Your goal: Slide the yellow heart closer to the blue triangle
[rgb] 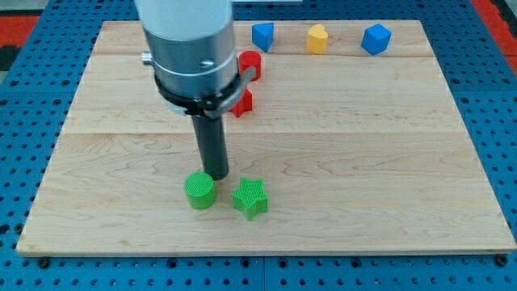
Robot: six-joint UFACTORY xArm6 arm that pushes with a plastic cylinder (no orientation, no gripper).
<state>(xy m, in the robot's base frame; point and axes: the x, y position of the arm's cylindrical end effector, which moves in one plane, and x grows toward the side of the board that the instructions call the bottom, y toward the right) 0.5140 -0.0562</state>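
1. The arm (187, 48) is reaching down from the view's top, its wide grey body cut off by the frame edge, and there is no hand on it; it is ending in a dark rod.
2. The tip (218, 175) is resting on the wooden counter (388, 162), just at 1 o'clock of the green cylinder (199, 191) and at 10 o'clock of the green star (250, 198); whether it is touching the cylinder is hard to tell.
3. The yellow heart (317, 39) is sitting near the counter's far edge, at about 1 o'clock from the tip and well apart from it.
4. The blue triangle (262, 35) is lying at 9 o'clock of the heart, near but not touching it; its shape is hard to make out.
5. Another blue block (376, 39), many-sided, is sitting at 3 o'clock of the heart.
6. Two red blocks are being partly hidden by the arm: the upper one (251, 61) is looking ring-like, and the lower one (243, 103) is showing too little for its shape to be told.
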